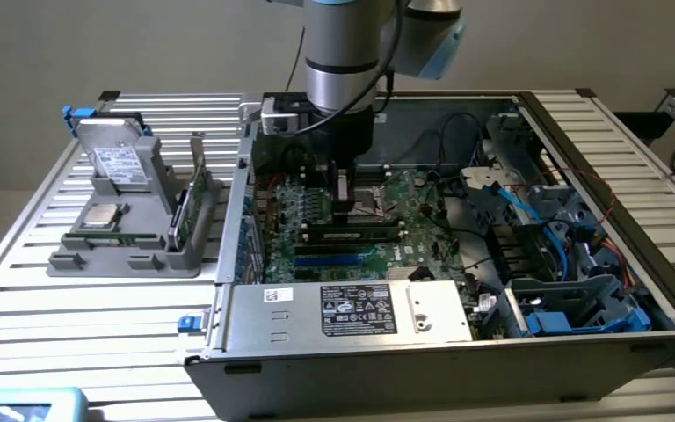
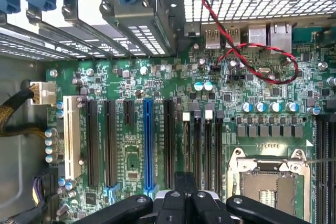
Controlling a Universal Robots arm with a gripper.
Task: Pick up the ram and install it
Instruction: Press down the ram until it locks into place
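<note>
My gripper (image 2: 185,199) sits nearest the wrist lens, its black fingers (image 2: 185,184) pressed together with nothing between them, just above the green motherboard (image 2: 131,150). From the exterior view I see the ram (image 1: 354,235) lying seated in a slot on that board, just below the gripper (image 1: 344,211), inside the open computer case (image 1: 431,343). A grey parts holder (image 1: 138,224) stands on the table at the exterior view's left.

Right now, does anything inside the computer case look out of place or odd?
The CPU socket sits bare, with no processor or cooler over it, and a loose red wire loops across the motherboard near the rear ports. A RAM stick lies seated in its slot. Nothing looks spilled or broken.
</note>
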